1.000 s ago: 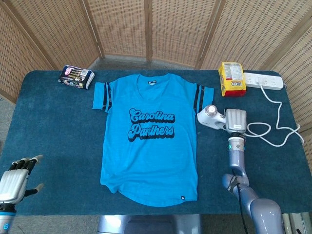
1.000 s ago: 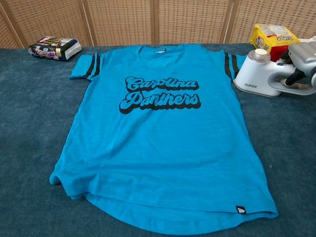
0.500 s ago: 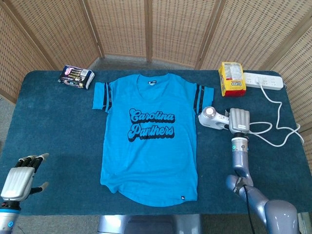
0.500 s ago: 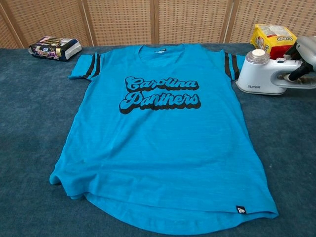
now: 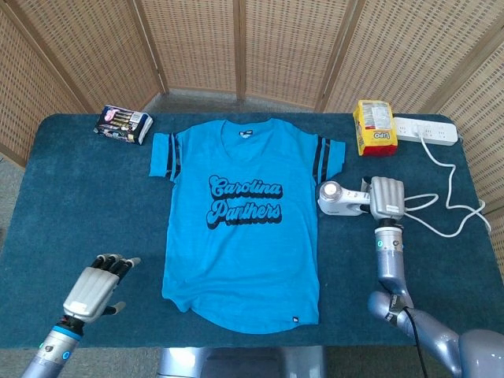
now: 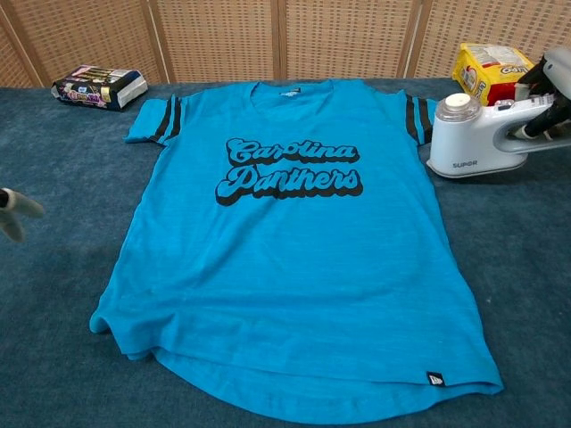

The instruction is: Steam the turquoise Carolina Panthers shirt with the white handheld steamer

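Right hand [image 5: 387,197] grips the handle of the white handheld steamer [image 5: 340,198], just off the shirt's right-side sleeve as seen from the head camera. In the chest view the steamer [image 6: 473,143] sits tilted with its handle end raised, its round cap facing up, and only a bit of the hand [image 6: 555,76] shows at the frame's edge. Over on the other side, the left hand [image 5: 96,285] hovers above the blue table covering [image 5: 79,205] with fingers spread and nothing in them, well apart from the shirt's hem.

Between them the turquoise Carolina Panthers shirt [image 5: 242,220] lies flat, front up, collar toward the wicker screen [image 5: 236,43]. A yellow packet [image 5: 374,127] stands beyond the steamer, just beside a white power strip [image 5: 425,130] whose cord [image 5: 450,201] loops across the cloth. A dark wrapped pack [image 5: 123,124] lies at the far corner near the other sleeve.
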